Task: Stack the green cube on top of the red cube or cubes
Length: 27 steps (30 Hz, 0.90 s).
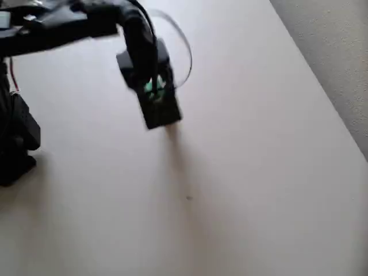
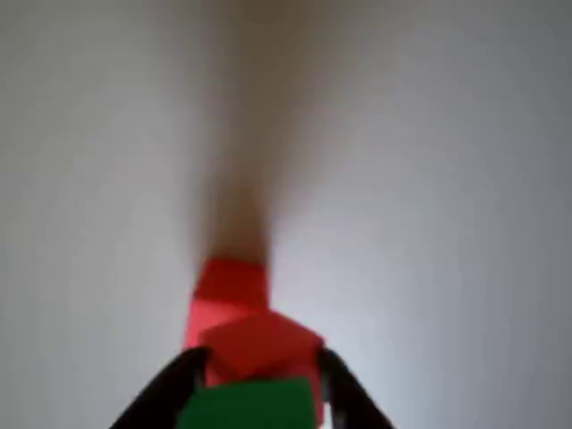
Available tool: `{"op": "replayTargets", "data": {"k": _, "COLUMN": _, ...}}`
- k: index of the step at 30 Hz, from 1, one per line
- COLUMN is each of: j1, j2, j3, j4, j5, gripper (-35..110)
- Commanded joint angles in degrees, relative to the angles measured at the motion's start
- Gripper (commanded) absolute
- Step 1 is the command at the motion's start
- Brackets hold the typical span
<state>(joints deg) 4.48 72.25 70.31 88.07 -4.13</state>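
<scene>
Two red cubes and green cube between tool fingers

Two red cubes are showing in the wrist view: one red cube (image 2: 261, 344) is sitting near the lens, turned slightly, over another red cube (image 2: 228, 290) behind and below it. Green cube (image 2: 250, 404) is sitting at the bottom edge, between the two black fingers (image 2: 170, 389), in front of the nearer red one. Tool (image 2: 255, 393) is bracketing the green cube with fingers close on both sides; firm grasp or loose, cannot tell. Overhead view, blurred: tool (image 1: 156, 100) is hanging over the beige tabletop (image 1: 247, 172), a green patch (image 1: 154, 87) showing on it, likely the cube. Shadow is trailing across the tabletop.
</scene>
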Motion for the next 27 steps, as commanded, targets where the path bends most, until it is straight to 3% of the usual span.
{"op": "replayTargets", "data": {"k": 1, "j1": -0.88, "j2": 0.18, "j3": -1.23, "j4": 0.35, "j5": -0.62, "gripper": 17}}
{"op": "replayTargets", "data": {"k": 17, "j1": -1.05, "j2": 0.09, "j3": -7.56, "j4": 5.36, "j5": -0.62, "gripper": 17}}
{"op": "replayTargets", "data": {"k": 27, "j1": -1.32, "j2": -4.83, "j3": -24.87, "j4": 16.70, "j5": -2.20, "gripper": 33}}
